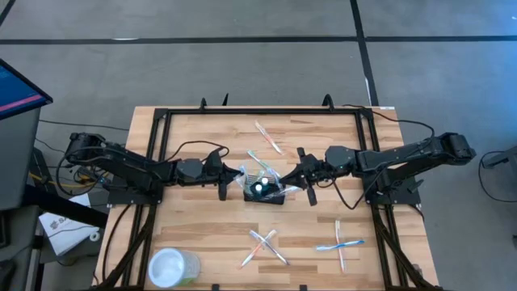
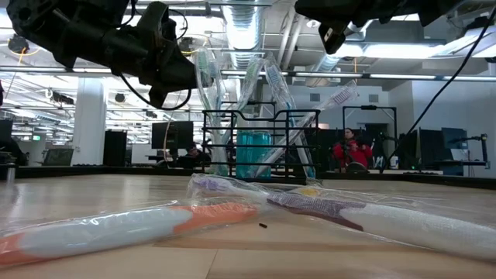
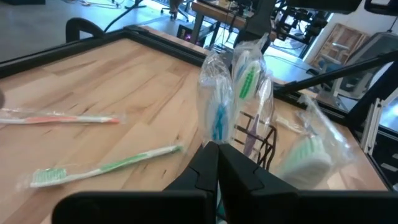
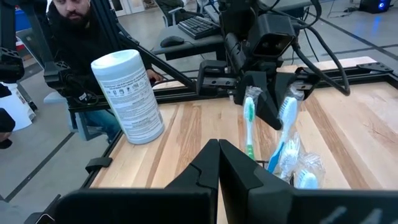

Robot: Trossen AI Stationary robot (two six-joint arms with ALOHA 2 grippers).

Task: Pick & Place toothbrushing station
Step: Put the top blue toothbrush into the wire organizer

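Caddy (image 1: 265, 192) sits mid-tabletop (image 1: 194, 242), stuffed with wrapped toothbrushes (image 1: 260, 174). Left gripper (image 1: 240, 175) and right gripper (image 1: 287, 179) hover either side of it, fingers pressed together, the left holding a wrapped toothbrush in the caddy, the right holding nothing.

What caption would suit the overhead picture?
Two robot arms meet over a black mesh caddy of wrapped toothbrushes at mid-table.

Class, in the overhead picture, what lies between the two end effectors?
In the high view, the black wire-mesh caddy holding wrapped toothbrushes lies between the left end effector and right end effector.
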